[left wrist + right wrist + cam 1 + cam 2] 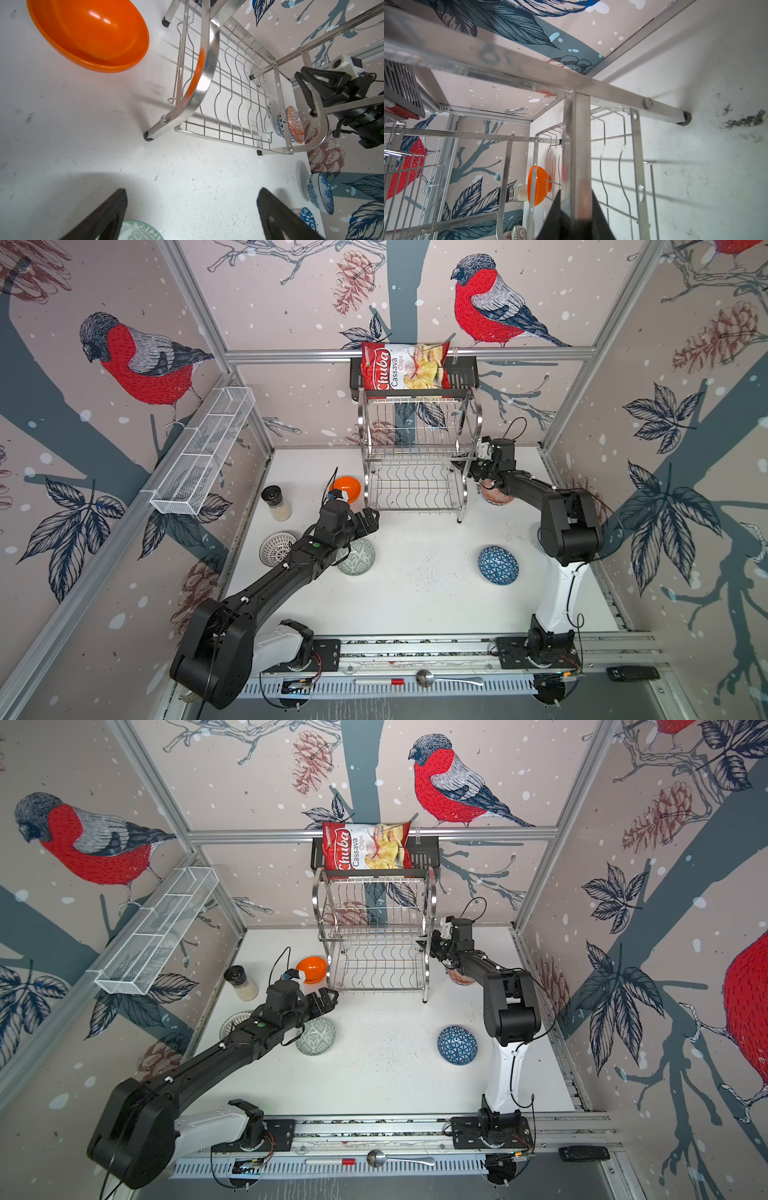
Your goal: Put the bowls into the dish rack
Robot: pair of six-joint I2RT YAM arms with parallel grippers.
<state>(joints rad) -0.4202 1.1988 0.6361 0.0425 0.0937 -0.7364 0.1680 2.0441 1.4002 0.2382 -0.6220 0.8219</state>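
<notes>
Right claw (575,200) grips the shiny, two-tier wire dish rack (576,135).

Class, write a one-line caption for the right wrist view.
Right gripper clamps the dish rack frame; orange bowl beyond.

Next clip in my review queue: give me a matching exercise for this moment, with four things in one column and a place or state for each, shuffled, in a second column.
Things
1. orange bowl
2. blue-triangle bowl
3. left gripper
4. right gripper

Places or states
A. shut on the side frame of the dish rack
B. on the table, in front of the rack, nearer the right arm
C. open, holding nothing
D. right beside the rack's left side in both top views

Pairs: 1-D, 2-B, 3-C, 4-A
</notes>
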